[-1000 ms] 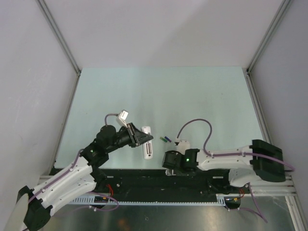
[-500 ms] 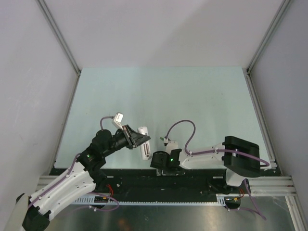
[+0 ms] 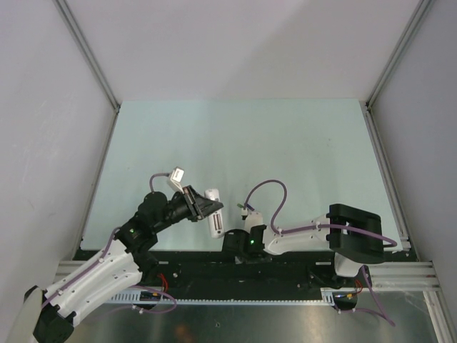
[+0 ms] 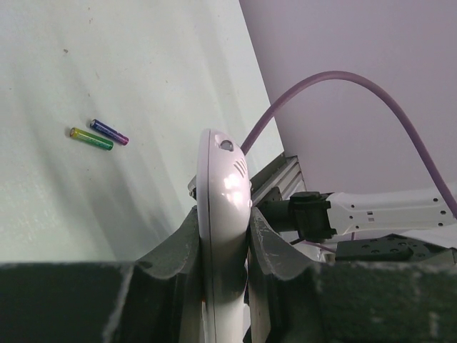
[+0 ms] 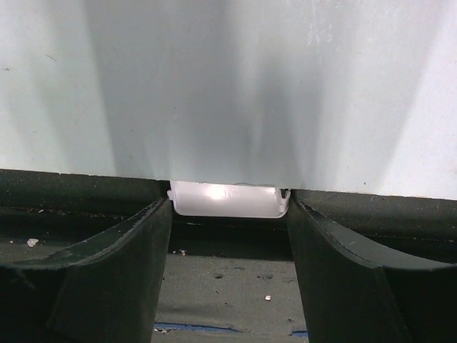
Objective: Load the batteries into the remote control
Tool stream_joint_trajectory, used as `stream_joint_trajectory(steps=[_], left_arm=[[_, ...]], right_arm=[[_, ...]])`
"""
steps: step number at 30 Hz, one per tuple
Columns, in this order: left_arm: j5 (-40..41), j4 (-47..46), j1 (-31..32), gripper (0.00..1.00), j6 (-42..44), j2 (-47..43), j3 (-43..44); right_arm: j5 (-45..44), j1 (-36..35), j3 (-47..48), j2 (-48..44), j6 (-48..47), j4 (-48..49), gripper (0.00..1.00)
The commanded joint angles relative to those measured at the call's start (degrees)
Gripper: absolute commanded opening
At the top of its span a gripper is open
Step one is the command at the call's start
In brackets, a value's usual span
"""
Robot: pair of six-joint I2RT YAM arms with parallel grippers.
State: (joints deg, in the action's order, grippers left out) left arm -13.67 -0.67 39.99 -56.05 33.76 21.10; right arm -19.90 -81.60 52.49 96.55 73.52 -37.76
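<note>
My left gripper (image 3: 207, 207) (image 4: 223, 214) is shut on the white remote control (image 3: 213, 214) (image 4: 225, 186) and holds it flat above the table, pinched across its thin sides. The batteries lie side by side on the table beyond it: a green one (image 4: 91, 138) and a purple one (image 4: 109, 131). My right gripper (image 3: 232, 241) (image 5: 228, 204) is low at the table's near edge. A small white plastic cover (image 5: 228, 200) fills the gap between its tips, and both fingers (image 5: 143, 243) stand against its ends.
A black rail (image 3: 285, 268) runs along the near edge under both arms. Grey walls close in the pale green table (image 3: 235, 143) on three sides. The right arm's purple cable (image 3: 268, 189) loops up over the table.
The right arm has swung left and drawn in to the near edge. The left arm pulled back slightly toward its base, still holding the remote.
</note>
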Motion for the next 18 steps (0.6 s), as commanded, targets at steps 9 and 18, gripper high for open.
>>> stream_joint_trajectory(steps=[9, 18], left_arm=[[0.7, -1.7, 0.0, 0.00, -0.2, -0.3, 0.3], [1.0, -1.7, 0.0, 0.00, -0.2, 0.5, 0.8]], right_arm=[[-1.9, -1.8, 0.6, -2.4, 2.3, -2.7, 0.59], [-3.7, -2.9, 1.6, -7.0, 3.7, -6.5, 0.59]])
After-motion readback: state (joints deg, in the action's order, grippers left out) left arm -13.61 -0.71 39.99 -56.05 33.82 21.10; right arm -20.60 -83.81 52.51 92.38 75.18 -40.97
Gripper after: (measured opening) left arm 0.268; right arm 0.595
